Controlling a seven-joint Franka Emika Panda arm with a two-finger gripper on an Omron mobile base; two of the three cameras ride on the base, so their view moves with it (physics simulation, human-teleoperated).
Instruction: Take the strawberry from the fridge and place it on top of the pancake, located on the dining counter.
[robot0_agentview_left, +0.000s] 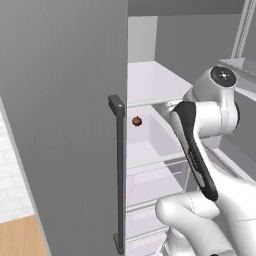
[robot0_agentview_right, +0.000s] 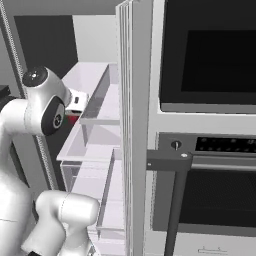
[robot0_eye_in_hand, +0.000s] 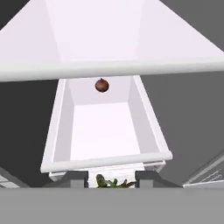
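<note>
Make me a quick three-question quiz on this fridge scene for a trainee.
1. True or false: the claw is shut on the strawberry.
2. Where is the dark red round fruit? A: at the back of the white tray. B: in the claw. C: on the oven.
3. Fill in: the leaves between the claw's tips are ____.
Key: 1 true; 2 A; 3 green.

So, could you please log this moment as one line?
phase: pick from fridge | claw: shut on strawberry | brownish-red fruit: at shelf back, untouched
</note>
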